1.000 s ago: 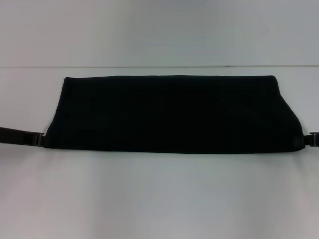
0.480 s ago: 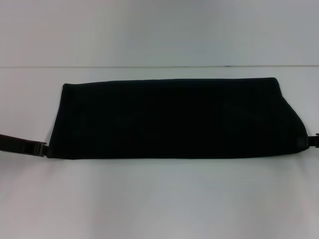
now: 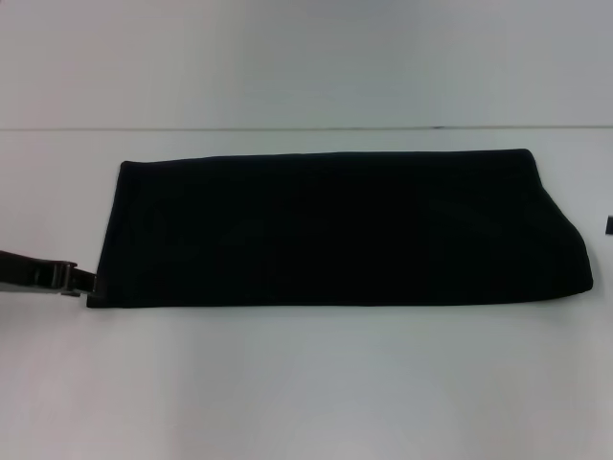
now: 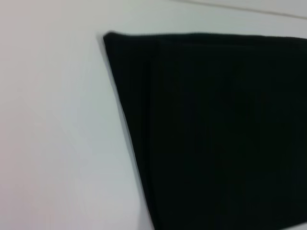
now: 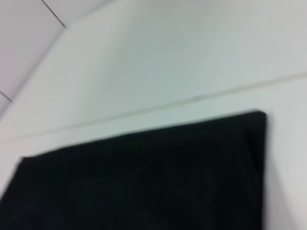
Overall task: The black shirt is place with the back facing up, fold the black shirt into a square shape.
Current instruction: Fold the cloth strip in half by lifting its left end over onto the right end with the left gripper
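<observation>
The black shirt lies folded into a long flat band across the white table. The left wrist view shows the shirt's left end and far corner. The right wrist view shows its right end. My left gripper sits low at the shirt's near left corner, touching its edge. Only a sliver of my right gripper shows at the picture's right border, apart from the shirt's right end.
A seam in the tabletop runs as a thin line behind the shirt, with more tabletop beyond it. Bare white tabletop stretches in front of the shirt.
The right gripper has drawn away to the right, off the shirt's right end. The left gripper moved slightly nearer me with the left corner. The shirt's near edge now lies lower and flatter.
</observation>
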You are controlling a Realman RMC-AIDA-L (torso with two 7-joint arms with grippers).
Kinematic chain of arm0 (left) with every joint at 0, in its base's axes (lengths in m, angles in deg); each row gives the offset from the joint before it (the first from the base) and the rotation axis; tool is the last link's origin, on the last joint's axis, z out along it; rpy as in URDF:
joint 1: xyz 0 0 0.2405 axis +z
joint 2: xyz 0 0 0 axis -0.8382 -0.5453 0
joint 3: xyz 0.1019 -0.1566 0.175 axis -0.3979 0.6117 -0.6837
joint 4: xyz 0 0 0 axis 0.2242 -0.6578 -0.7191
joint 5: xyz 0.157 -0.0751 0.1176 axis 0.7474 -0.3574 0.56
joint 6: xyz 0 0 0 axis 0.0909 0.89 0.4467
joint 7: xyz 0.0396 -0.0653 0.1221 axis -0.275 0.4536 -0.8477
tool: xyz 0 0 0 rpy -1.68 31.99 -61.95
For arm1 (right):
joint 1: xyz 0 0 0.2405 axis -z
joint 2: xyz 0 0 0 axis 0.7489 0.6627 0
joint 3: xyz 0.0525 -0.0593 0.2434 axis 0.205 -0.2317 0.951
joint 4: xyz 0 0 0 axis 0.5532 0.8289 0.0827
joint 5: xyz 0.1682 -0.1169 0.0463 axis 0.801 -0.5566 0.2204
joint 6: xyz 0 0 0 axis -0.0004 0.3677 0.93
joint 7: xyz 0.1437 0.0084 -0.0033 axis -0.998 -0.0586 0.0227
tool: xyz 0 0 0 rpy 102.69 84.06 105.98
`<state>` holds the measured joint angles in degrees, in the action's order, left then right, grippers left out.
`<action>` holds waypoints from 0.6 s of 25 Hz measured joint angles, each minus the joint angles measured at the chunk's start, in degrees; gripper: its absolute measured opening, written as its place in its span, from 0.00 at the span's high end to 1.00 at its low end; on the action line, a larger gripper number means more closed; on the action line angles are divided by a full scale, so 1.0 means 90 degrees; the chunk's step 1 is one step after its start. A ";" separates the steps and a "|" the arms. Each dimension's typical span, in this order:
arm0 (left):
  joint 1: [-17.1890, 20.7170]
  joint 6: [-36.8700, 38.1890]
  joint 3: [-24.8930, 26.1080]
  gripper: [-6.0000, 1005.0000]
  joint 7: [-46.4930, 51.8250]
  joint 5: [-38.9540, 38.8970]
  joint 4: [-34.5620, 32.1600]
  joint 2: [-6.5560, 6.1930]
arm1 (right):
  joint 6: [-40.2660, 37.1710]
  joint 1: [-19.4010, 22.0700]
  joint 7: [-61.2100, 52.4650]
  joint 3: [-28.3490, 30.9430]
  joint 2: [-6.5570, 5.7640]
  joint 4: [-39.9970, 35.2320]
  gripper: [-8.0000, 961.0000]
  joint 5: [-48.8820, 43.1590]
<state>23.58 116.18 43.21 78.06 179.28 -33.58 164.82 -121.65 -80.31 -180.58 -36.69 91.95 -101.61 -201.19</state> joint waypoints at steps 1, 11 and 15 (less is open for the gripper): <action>-0.0010 0.0173 0.0009 0.76 0.0131 0.0001 -0.0021 -0.0029 | -0.0083 0.0000 0.0080 0.0038 -0.0002 0.0000 0.67 0.0107; -0.0491 0.1255 0.0272 0.36 0.1548 0.0108 0.0636 -0.0331 | 0.0107 -0.0482 0.1037 -0.0013 0.0119 0.0558 0.21 0.0500; -0.0655 0.1164 0.0697 0.26 0.1772 0.0022 0.1243 -0.0366 | 0.0207 -0.0719 0.1156 -0.0040 0.0137 0.0631 0.07 0.0517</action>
<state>17.68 126.65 49.49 94.01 179.48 -22.39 161.53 -119.79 -86.78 -170.17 -37.05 93.18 -95.93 -196.53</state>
